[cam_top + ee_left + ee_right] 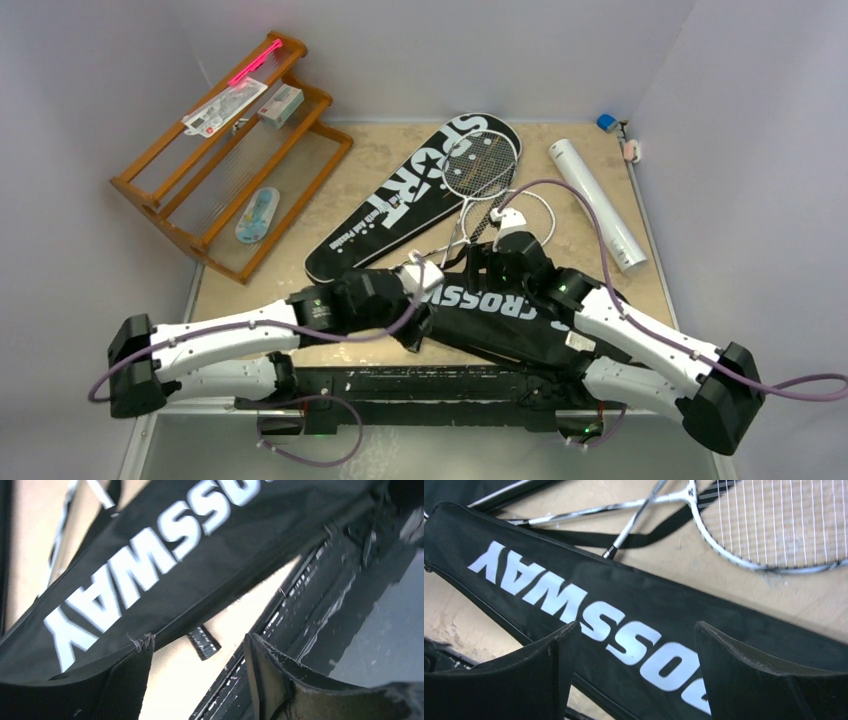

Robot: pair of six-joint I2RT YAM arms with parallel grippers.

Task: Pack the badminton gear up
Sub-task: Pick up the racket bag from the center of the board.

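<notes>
Wooden rack [215, 180] with packets [224, 106], pink stick [252, 64]

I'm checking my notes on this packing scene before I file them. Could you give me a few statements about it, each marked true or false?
1. The left gripper and the right gripper both stand open, holding nothing. True.
2. The long white tube lies on the wooden rack. False: it lies on the table at the right, apart from the rack.
3. A racket head rests on the SPORT cover. True.
4. The CROSSWAY cover lies by the far wall. False: it lies near the arms' bases, below both grippers.
5. The rack is bare. False: packets and a pink stick lie on it.
</notes>
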